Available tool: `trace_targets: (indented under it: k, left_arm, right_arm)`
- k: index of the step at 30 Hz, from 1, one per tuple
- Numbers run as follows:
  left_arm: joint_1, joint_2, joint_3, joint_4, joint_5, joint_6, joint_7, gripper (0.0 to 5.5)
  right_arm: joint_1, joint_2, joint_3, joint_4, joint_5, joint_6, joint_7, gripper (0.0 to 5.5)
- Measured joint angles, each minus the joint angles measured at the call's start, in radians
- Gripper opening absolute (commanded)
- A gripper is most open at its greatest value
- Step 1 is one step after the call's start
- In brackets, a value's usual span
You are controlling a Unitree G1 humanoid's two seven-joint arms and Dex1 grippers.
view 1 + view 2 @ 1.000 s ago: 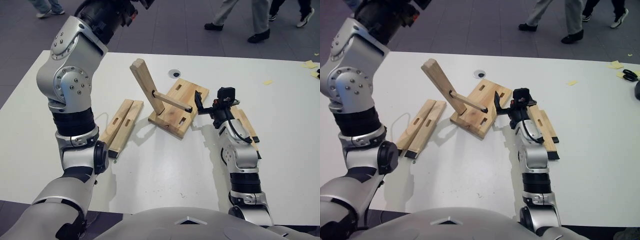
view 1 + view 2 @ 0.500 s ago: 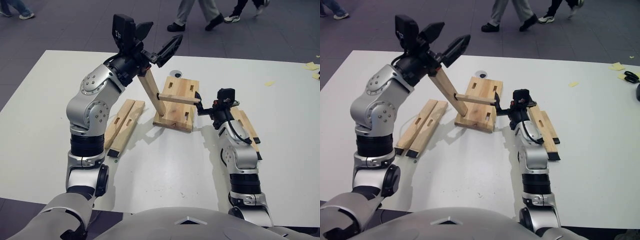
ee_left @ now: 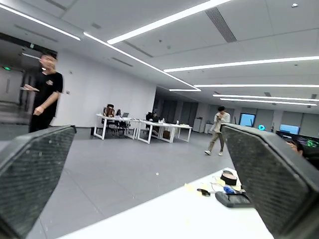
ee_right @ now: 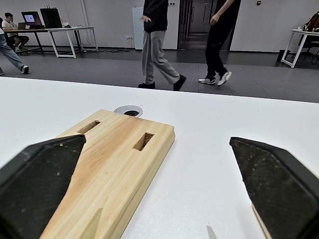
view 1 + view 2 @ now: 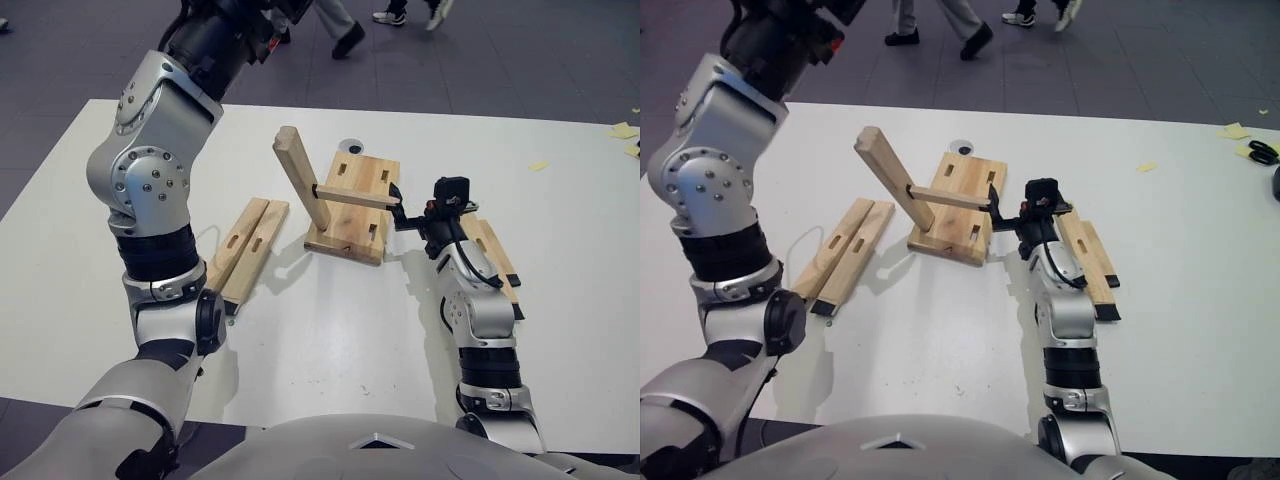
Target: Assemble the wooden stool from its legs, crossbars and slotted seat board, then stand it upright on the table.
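White worktop fills most of the head views, with grey floor beyond its far edge. Near the centre of the frame lies the slotted seat board, three open slots showing in its face. One leg stands out of the board's lower left corner and leans toward the upper left of the frame. A crossbar juts from the middle of that leg and runs right across the board.

The right gripper sits just right of the board, beside the crossbar's free end; whether it touches the bar cannot be told. In the right wrist view its fingers are spread wide with nothing clasped, the board lying on the worktop beyond them.

The left arm rises through the upper left of the frame. In the left wrist view the left gripper is released too, its fingers far apart and empty, facing out into the room.

Two more legs lie side by side left of centre, slots up. Another pair lies right of centre, partly under the right forearm. A round cable port sits just above the board, and yellow paper scraps lie at the upper right edge.
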Motion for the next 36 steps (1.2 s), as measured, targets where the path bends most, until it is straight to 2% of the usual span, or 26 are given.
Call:
trace_targets:
  k: [2,4,9,17,20,22,26,29,32,36]
  left_arm:
    - [0.12,0.007,-0.093,0.0,0.045,0.022,-0.03,5.38]
    - [0.158,0.034,-0.134,-0.035,0.07,-0.002,-0.057,5.38]
    - [0.18,0.017,-0.143,-0.055,0.083,-0.034,-0.06,5.38]
    - [0.173,-0.064,-0.108,-0.053,0.017,-0.02,-0.013,5.38]
    - [0.134,-0.068,-0.061,-0.031,-0.002,0.012,0.032,5.38]
    - [0.073,-0.056,0.01,-0.024,-0.04,0.019,0.071,5.38]
    - [-0.091,0.034,0.145,-0.024,-0.11,0.015,0.113,5.38]
    - [-0.084,0.2,0.174,0.029,-0.044,0.009,0.051,5.38]
    - [0.083,0.381,0.097,0.109,0.1,-0.002,-0.091,5.38]
    - [0.4,0.486,-0.064,0.178,0.246,-0.037,-0.29,5.38]
  right_arm:
    - [0.0,0.0,0.002,0.0,0.0,0.0,0.0,5.4]
    - [0.0,0.0,0.002,0.0,-0.001,0.001,0.0,5.4]
    - [0.001,0.0,0.003,0.0,-0.001,0.001,0.001,5.4]
    - [0.009,0.001,0.009,-0.001,0.0,0.002,0.0,5.4]
    - [0.01,0.002,0.01,-0.001,0.0,0.002,-0.001,5.4]
    - [0.012,0.002,0.01,-0.002,0.0,0.002,-0.001,5.4]
    - [0.023,0.007,0.01,-0.01,0.0,0.002,-0.004,5.4]
    - [0.034,0.01,0.009,-0.025,0.0,0.002,-0.008,5.4]
    - [0.051,0.011,0.008,-0.037,-0.001,0.002,-0.01,5.4]
    - [0.065,0.01,0.002,-0.043,-0.003,0.004,-0.014,5.4]
